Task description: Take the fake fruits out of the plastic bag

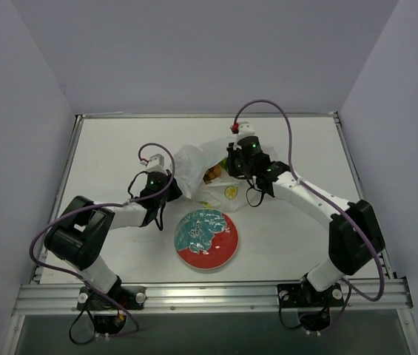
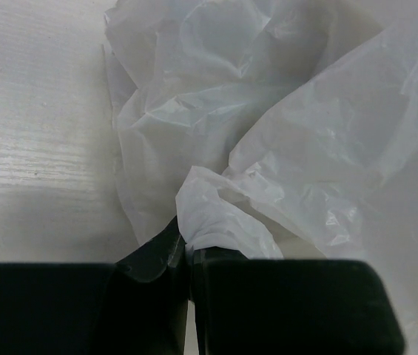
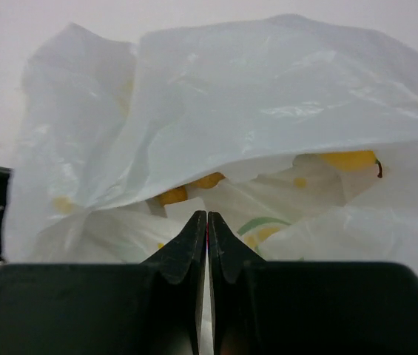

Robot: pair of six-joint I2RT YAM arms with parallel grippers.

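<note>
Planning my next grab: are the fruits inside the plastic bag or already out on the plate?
Inside. Orange fruit shows within the mouth of the plastic bag; the plate holds none.

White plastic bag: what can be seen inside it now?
Through the mouth of the thin white printed plastic bag, orange fruits and a yellow fruit with a dark stem show. Crinkled plastic covers the rest, so any further fruits cannot be confirmed.

Soft, even overhead light with faint shadows; mild sheen on the plastic bag (image 2: 305, 133); wrist foregrounds blurred
</note>
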